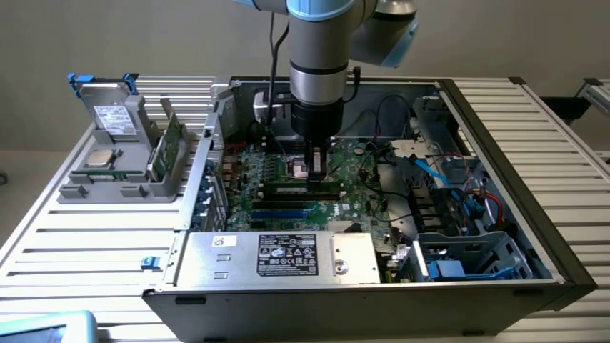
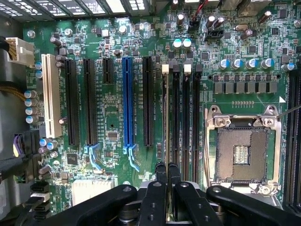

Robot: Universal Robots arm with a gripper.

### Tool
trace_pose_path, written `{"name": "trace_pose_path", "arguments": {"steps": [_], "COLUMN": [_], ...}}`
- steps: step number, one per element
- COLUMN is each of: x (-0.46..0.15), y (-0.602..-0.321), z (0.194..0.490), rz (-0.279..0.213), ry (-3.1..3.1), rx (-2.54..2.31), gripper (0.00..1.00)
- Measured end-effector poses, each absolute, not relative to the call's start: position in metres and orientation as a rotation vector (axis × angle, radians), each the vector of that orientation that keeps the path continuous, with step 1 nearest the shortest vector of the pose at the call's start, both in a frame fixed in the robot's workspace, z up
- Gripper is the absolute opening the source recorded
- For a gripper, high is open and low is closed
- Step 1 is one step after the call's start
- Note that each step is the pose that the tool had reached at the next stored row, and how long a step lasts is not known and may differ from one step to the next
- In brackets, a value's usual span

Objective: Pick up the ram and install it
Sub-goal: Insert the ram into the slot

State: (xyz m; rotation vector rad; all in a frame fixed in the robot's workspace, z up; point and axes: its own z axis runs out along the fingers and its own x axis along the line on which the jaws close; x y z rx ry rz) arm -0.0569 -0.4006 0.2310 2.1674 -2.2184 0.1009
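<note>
The ram [image 2: 165,117] shows edge-on as a thin tan line standing in the memory slot nearest the long black expansion slots, just below a white latch [image 2: 165,68]. Its near end runs straight into the seam between my fingertips. My gripper [image 2: 167,170] is shut, its two fingers pressed together on that top edge. In the exterior view the gripper [image 1: 319,174] points straight down into the open computer case [image 1: 533,179], low over the motherboard [image 1: 286,207] at the memory slots.
Three other memory slots [image 2: 186,122] and the open processor socket [image 2: 243,155] lie beside the ram. A grey holder [image 1: 105,189] at the exterior view's left carries a labelled drive [image 1: 116,118], a silver chip [image 1: 100,158] and a green board [image 1: 170,151]. Cables [image 1: 448,179] and the power supply [image 1: 276,257] crowd the case.
</note>
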Motion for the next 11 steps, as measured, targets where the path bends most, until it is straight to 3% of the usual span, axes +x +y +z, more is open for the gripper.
{"name": "trace_pose_path", "arguments": {"steps": [11], "x": [-0.0590], "y": [-0.4002], "z": [0.2293], "rz": [0.115], "ry": [-2.223], "rx": [2.171], "gripper": [0.13]}}
